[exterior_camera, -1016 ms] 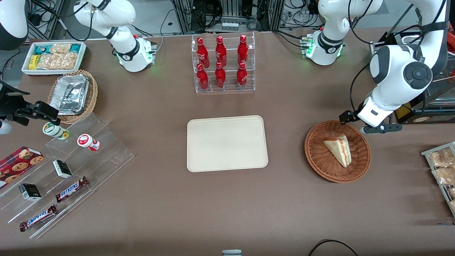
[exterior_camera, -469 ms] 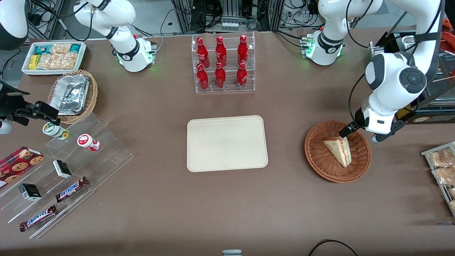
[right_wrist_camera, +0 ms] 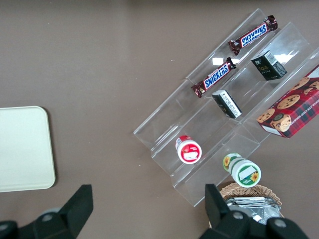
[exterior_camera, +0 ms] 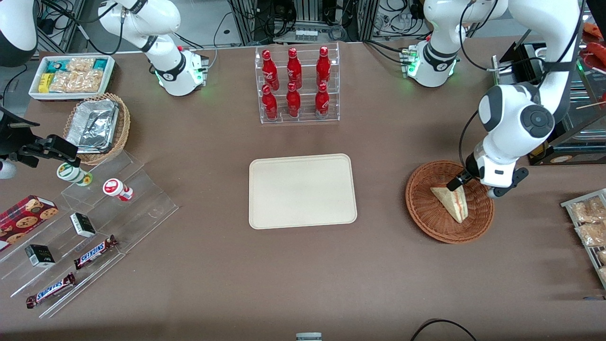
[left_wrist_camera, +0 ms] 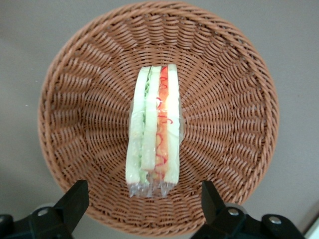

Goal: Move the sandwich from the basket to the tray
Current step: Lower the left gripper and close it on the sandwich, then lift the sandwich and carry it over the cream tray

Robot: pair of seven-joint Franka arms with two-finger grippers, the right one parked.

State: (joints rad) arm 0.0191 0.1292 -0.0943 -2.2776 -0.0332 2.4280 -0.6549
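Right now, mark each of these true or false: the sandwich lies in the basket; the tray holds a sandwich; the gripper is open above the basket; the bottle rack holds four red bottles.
1. The sandwich lies in the basket. True.
2. The tray holds a sandwich. False: nothing lies on it.
3. The gripper is open above the basket. True: its fingers stand wide apart, either side of the sandwich's end.
4. The bottle rack holds four red bottles. False: it holds six.
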